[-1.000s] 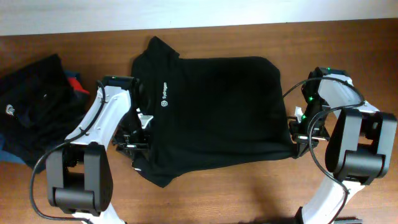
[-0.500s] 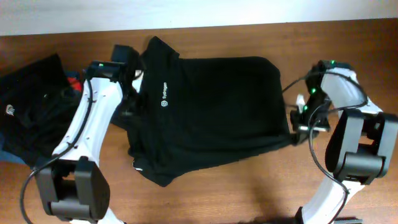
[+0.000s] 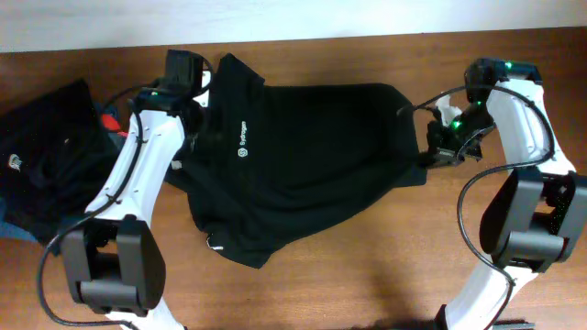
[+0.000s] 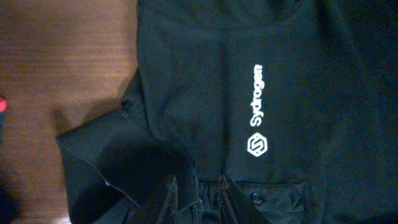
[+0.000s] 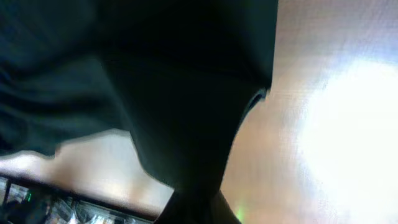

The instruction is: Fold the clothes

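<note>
A black collared shirt (image 3: 303, 165) with a small white chest logo (image 3: 243, 144) lies spread across the middle of the wooden table. My left gripper (image 3: 194, 137) is part open and empty above the shirt's left side near the sleeve; in the left wrist view the fingers (image 4: 198, 199) hover apart over black fabric below the logo (image 4: 256, 127). My right gripper (image 3: 431, 156) is shut on the shirt's right hem corner, lifted off the table; in the right wrist view black cloth (image 5: 186, 112) hangs from the jaws (image 5: 196, 208).
A pile of dark clothes (image 3: 46, 156) with a red item (image 3: 110, 121) lies at the table's left edge. A white wall strip (image 3: 275, 18) runs along the far side. Bare wood (image 3: 367, 266) shows at the front.
Both grippers have lifted and moved toward the far side, the right one carrying the shirt's near edge with it. The near hem now slants up to the right and the left side is bunched.
</note>
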Controlling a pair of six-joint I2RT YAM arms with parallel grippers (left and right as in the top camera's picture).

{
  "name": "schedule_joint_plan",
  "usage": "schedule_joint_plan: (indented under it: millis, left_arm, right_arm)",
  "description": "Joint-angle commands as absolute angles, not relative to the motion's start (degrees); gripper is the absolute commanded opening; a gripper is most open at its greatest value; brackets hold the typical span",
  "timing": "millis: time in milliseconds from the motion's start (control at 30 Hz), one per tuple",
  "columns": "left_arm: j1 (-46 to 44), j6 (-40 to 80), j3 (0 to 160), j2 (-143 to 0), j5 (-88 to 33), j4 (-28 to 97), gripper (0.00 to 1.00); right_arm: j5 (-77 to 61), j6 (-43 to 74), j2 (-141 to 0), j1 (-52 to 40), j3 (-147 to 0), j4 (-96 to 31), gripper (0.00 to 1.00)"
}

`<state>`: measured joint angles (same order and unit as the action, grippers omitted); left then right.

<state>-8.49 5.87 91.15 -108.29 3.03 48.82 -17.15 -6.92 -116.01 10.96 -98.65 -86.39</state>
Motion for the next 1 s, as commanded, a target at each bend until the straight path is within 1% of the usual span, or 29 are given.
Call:
schedule_joint_plan:
  millis: [0, 100, 200, 233, 300, 333, 367, 400, 533, 667, 700, 767, 867, 933, 967]
  left_arm:
    - [-8.2, 6.4, 91.7, -108.7, 2.4, 49.5, 0.22]
    - [-8.3, 6.4, 91.7, -108.7, 2.4, 50.0, 0.22]
    - [-8.3, 6.4, 91.7, -108.7, 2.4, 50.3, 0.22]
    - [-8.3, 6.4, 91.7, -108.7, 2.4, 50.4, 0.22]
    - [-8.3, 6.4, 91.7, -108.7, 2.4, 50.7, 0.22]
    - [-8.2, 6.4, 91.7, -108.7, 2.4, 50.8, 0.22]
    - [-8.2, 6.4, 91.7, -108.7, 2.4, 50.9, 0.22]
    - [-8.2, 6.4, 91.7, -108.7, 2.4, 51.0, 0.22]
    - [-8.2, 6.4, 91.7, -108.7, 2.4, 51.3, 0.23]
    - [-8.3, 6.4, 91.7, -108.7, 2.3, 51.2, 0.23]
    - [-8.3, 6.4, 91.7, -108.7, 2.3, 51.3, 0.23]
    - [-8.3, 6.4, 91.7, -108.7, 2.3, 51.2, 0.23]
    - [-8.3, 6.4, 91.7, -108.7, 2.3, 51.2, 0.23]
    - [-8.3, 6.4, 91.7, -108.7, 1.3, 51.2, 0.23]
    - [-8.3, 6.4, 91.7, -108.7, 0.4, 51.2, 0.23]
  right_arm:
    - [-13.0, -7.7, -115.4, 11.2, -96.2, -90.3, 0.04]
    - [-6.2, -6.2, -115.5, 11.2, -92.0, -95.7, 0.05]
    - [-1.6, -0.8, -115.5, 11.4, -88.2, -95.1, 0.06]
    - [0.3, 0.9, -115.5, 11.4, -86.8, -94.7, 0.1]
    - [3.9, 4.7, -115.5, 11.4, -83.9, -93.8, 0.15]
    - [5.0, 5.8, -115.5, 11.4, -83.0, -93.4, 0.2]
    - [6.6, 7.1, -115.5, 11.4, -81.4, -92.5, 0.33]
    - [7.1, 7.5, -115.5, 11.4, -80.7, -91.9, 0.37]
    - [8.1, 8.3, -115.4, 11.4, -80.1, -90.3, 0.38]
    - [8.7, 9.7, -115.4, 11.4, -82.6, -87.5, 0.37]
    - [8.0, 8.7, -115.4, 11.4, -84.3, -86.4, 0.35]
    - [4.3, 4.7, -115.4, 11.2, -87.8, -84.3, 0.27]
    - [-9.3, -3.9, -115.4, 11.2, -93.5, -79.5, 0.15]
    - [-17.1, -8.3, -115.4, 11.0, -95.4, -75.4, 0.15]
    - [-19.1, -8.4, -115.4, 10.9, -95.6, -72.5, 0.3]
